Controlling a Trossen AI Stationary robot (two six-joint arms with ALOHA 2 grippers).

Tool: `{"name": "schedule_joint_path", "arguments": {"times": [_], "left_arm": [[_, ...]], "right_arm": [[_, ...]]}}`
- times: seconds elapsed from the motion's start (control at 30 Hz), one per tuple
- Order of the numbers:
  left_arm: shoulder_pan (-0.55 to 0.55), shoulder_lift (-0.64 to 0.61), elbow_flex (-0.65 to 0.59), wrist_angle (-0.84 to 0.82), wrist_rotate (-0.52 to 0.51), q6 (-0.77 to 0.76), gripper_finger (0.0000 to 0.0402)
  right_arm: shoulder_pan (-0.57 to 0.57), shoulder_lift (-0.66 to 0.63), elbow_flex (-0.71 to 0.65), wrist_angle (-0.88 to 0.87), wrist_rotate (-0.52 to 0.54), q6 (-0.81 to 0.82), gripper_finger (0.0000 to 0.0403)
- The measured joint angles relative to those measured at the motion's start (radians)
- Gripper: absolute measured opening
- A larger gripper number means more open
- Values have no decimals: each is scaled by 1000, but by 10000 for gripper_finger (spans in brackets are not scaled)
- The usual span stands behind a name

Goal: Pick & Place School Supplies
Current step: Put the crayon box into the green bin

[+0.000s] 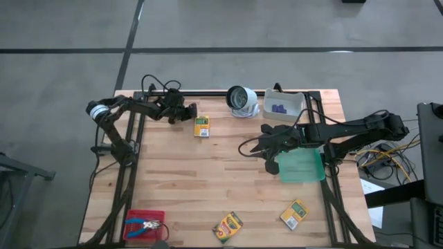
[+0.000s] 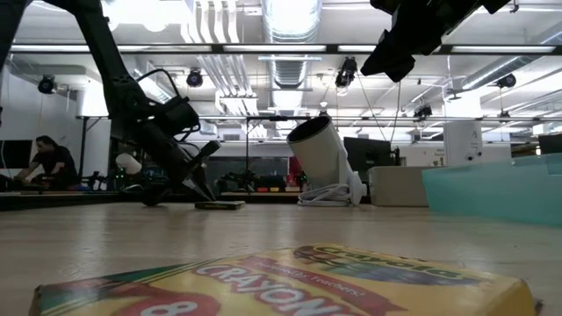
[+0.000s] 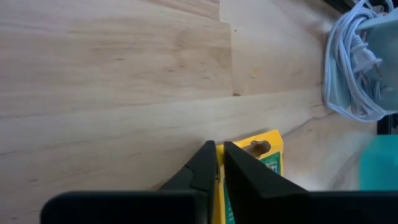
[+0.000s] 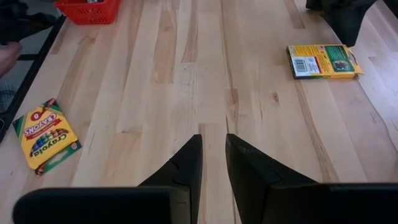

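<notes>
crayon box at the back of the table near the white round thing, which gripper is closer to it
Left. The left gripper is right at the crayon box, its fingers pinching the box's edge. The right gripper hovers well off toward the green mat.

Left wrist view: yellow-and-green cardboard crayon box (image 3: 264,165) cut off by picture edge, part hidden behind my left gripper's dark fingers (image 3: 205,168).
Low view: nearest flat yellow crayon box (image 2: 290,285) blurred, cropped at edge.
High view: small purple pieces (image 1: 279,108) in white plastic bin (image 1: 296,102) too small to tell shape. Blue-handled scissor-like tool (image 1: 144,224) in red mesh tray (image 1: 154,214): detail unclear.
</notes>
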Motion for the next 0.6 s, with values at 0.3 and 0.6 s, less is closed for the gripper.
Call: {"name": "schedule_joint_path", "arguments": {"times": [0.3,0.6], "left_arm": [[-50,0,0,-16,30,62,43],[-177,0,0,-67,39,61,42]], "right_arm": [[0,0,0,0,0,-1,68],[0,0,0,0,0,-2,68]]}}
